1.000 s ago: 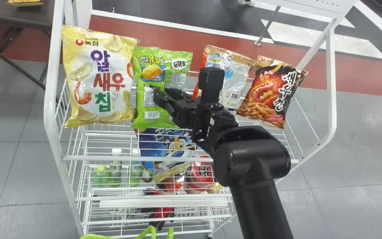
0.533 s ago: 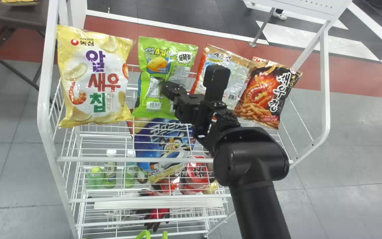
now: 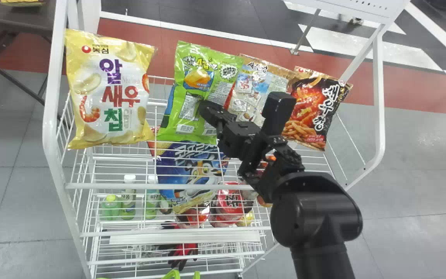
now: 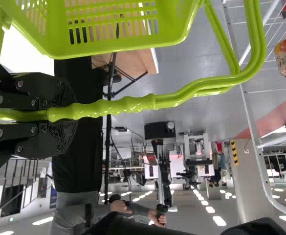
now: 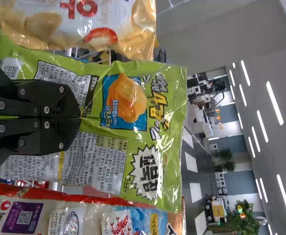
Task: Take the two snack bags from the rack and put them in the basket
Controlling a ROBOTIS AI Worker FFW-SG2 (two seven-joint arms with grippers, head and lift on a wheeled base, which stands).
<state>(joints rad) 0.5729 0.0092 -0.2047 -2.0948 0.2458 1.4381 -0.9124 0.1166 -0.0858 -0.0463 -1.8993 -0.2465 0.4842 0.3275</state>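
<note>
Shifted rightward, the green snack bag (image 3: pixel 198 79) overlaps the tan bag (image 3: pixel 277 83) on the rack (image 3: pixel 168 186), its back seam pinched by my right gripper (image 5: pixel 79 117), apparently for lifting, while my left gripper (image 4: pixel 74 115) clamps the basket (image 4: pixel 108 51) handle (image 4: pixel 128 104) for support.

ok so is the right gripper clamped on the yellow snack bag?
No, the right gripper is closed on the green snack bag, with the yellow bag off to one side.
</note>
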